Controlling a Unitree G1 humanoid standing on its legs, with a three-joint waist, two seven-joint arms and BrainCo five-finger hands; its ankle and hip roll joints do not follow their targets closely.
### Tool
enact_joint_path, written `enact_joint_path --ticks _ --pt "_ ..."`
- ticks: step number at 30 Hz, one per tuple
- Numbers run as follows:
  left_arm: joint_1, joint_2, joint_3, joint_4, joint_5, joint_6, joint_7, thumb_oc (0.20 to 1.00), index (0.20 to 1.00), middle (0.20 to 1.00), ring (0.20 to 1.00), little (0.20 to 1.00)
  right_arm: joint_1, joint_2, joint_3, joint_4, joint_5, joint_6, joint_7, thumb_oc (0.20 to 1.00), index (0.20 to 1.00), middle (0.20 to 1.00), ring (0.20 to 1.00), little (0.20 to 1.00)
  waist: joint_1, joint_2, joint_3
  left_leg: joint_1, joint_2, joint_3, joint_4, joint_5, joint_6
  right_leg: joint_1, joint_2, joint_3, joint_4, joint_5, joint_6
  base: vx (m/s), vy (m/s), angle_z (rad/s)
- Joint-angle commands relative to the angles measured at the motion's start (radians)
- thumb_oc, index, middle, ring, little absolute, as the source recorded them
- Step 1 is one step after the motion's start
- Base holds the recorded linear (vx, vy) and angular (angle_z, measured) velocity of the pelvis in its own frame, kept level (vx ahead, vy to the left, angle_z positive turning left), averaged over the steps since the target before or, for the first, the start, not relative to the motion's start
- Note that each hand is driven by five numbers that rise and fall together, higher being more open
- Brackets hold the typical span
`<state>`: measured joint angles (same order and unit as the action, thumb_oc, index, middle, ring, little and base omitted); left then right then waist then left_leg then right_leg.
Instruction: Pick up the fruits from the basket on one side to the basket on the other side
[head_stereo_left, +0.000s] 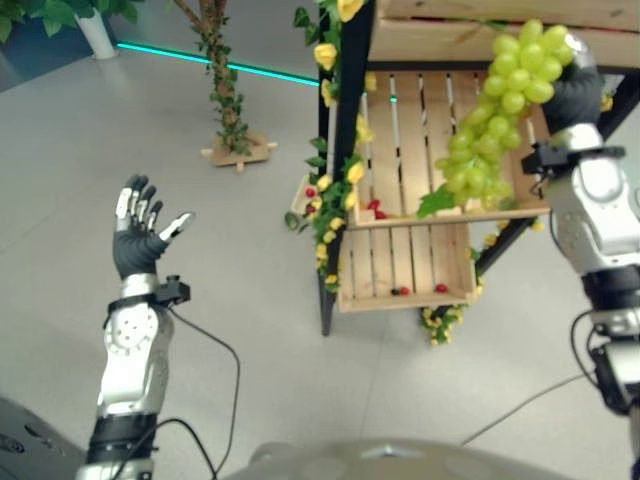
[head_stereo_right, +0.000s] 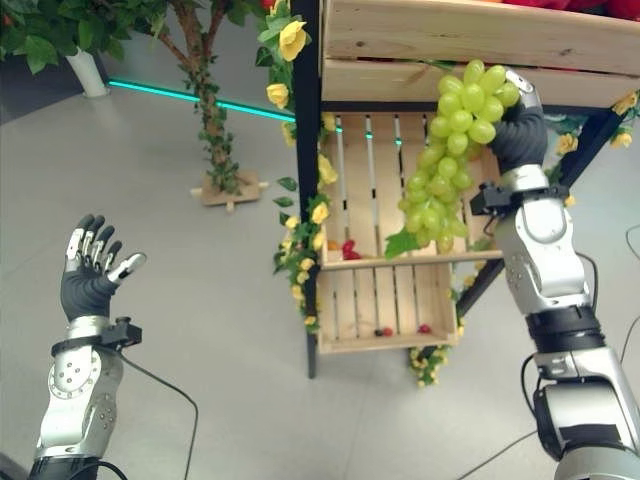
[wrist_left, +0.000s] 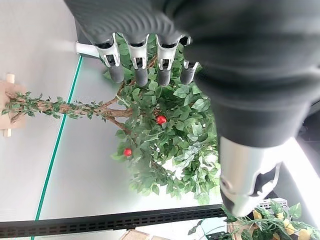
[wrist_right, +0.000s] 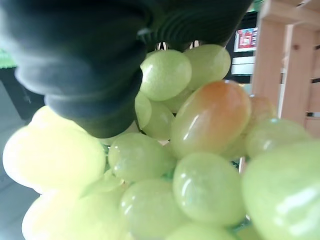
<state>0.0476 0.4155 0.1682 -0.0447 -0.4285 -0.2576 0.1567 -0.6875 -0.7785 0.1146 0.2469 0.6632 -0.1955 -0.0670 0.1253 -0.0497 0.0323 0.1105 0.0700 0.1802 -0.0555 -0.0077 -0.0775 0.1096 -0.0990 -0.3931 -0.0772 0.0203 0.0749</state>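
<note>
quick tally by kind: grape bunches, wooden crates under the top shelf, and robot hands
grape bunches: 1, green, hanging from the right hand
wooden crates: 2, an upper crate and a lower crate
robot hands: 2, the right hand on the grapes and the left hand open and raised over the floor
total: 5

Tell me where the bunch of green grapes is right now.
The bunch of green grapes hangs from the right robot hand, held up in front of the wooden crate shelf, on the scene's right side.
</note>
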Motion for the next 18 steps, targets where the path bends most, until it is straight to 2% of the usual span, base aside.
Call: enact_joint_path --ticks 1,10,18 --pt "0.004 0.109 -0.026 -0.023 -0.026 -0.035 0.000 1.000 1.000 1.000 1.000 1.000 -0.181 -0.059 0.025 0.050 0.056 -0.064 -0.032 0.200 0.200 0.200 0.200 0.200 0.013 -0.048 -0.024 -0.021 -0.074 0.013 -0.018 -0.040 0.042 0.004 0.031 -0.022 0.075 -0.099 0.024 0.00 0.000 0.00" --pt "0.007 0.108 -0.035 -0.033 -0.035 -0.036 0.006 1.000 1.000 1.000 1.000 1.000 -0.253 -0.061 0.081 0.100 0.050 -0.056 -0.040 0.200 0.200 0.200 0.200 0.200 0.023 -0.052 -0.019 -0.025 -0.074 0.005 -0.020 -0.035 0.039 0.008 0.032 -0.030 0.068 -0.096 0.023 0.00 0.000 0.00" --pt "0.005 0.094 -0.044 -0.047 -0.036 -0.035 0.001 1.000 1.000 1.000 1.000 1.000 -0.193 -0.018 0.071 0.094 0.027 -0.041 -0.027 0.200 0.200 0.200 0.200 0.200 0.032 -0.053 -0.012 -0.029 -0.075 -0.003 -0.021 -0.032 0.039 0.010 0.031 -0.045 0.066 -0.095 0.022 0.00 0.000 0.00"
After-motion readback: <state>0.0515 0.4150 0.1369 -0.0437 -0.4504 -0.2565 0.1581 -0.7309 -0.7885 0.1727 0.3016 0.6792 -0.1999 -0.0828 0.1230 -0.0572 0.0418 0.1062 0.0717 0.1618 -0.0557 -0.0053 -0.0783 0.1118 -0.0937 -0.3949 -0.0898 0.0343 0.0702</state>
